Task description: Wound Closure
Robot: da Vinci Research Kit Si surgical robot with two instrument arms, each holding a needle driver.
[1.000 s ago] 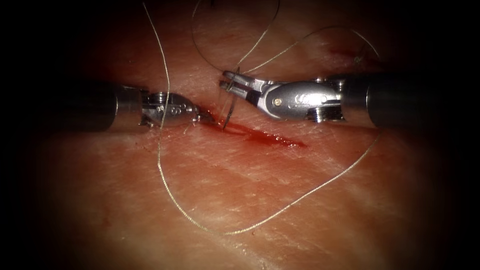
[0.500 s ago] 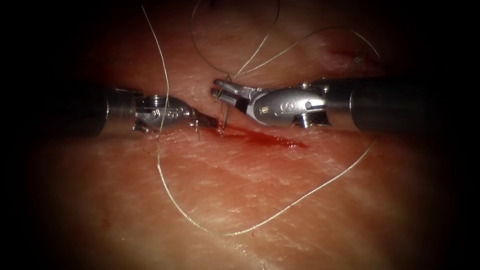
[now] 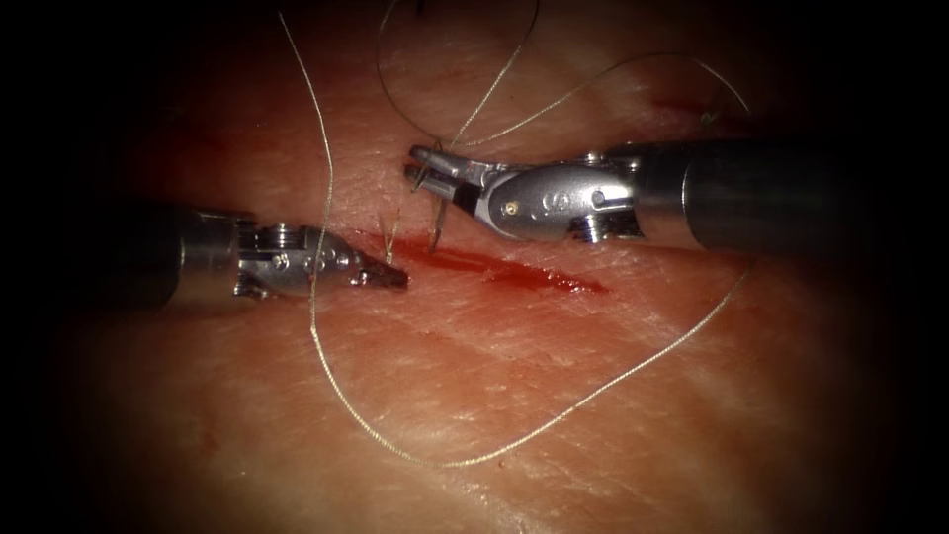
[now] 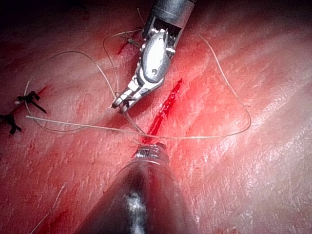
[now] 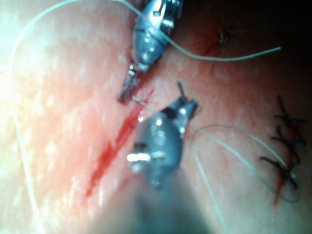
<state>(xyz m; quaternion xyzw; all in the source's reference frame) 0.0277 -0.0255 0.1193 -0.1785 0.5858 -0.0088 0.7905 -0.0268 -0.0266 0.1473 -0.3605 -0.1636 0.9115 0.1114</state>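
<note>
Right end effector (image 3: 427, 168) clenches needle (image 3: 436, 220) above cut (image 3: 494, 269); left end effector (image 3: 390, 279) closed, empty.

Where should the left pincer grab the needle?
Probably the bare stretch just above its tip, coming from the left. The right pincer clamps the needle near its top, and its tip hangs at the cut's left end; whether it's in the tissue is unclear. The left pincer looks shut and empty.

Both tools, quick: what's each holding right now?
Left tool: shut on nothing, near the cut's left end.
Right tool: shut on the needle near its tail, tip at the cut.
</note>
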